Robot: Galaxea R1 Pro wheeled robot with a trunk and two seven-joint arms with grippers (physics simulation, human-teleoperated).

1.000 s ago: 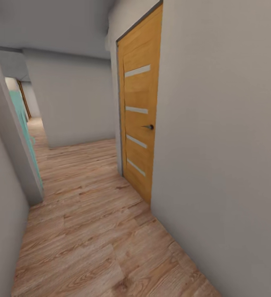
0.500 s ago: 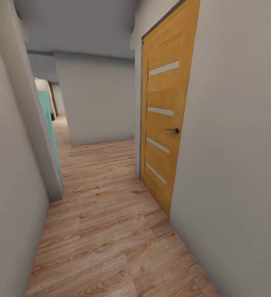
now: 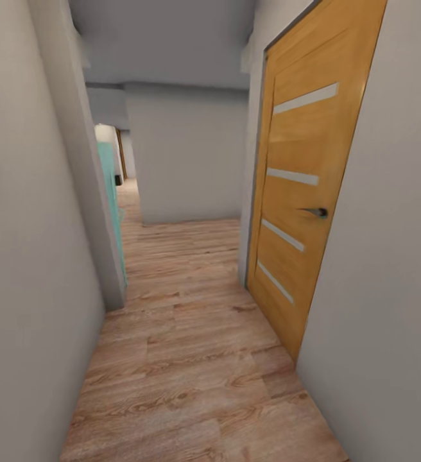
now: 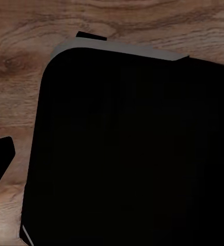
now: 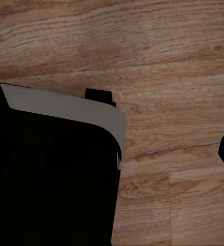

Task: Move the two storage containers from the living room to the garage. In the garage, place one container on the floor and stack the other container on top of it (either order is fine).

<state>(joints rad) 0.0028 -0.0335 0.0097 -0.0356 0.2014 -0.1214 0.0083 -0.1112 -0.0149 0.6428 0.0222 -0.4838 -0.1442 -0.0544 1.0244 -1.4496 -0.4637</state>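
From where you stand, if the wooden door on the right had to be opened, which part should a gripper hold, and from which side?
Probably the dark lever handle on the wooden door. It sticks out horizontally near the door's nearer edge, so a gripper could close over it from the hallway side, fingers above and below. The door looks shut.

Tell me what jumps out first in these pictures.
An orange wooden door with pale stripes and a dark handle stands shut on the hallway's right. Light wood-plank flooring runs ahead toward a grey wall, with a teal panel at the left.
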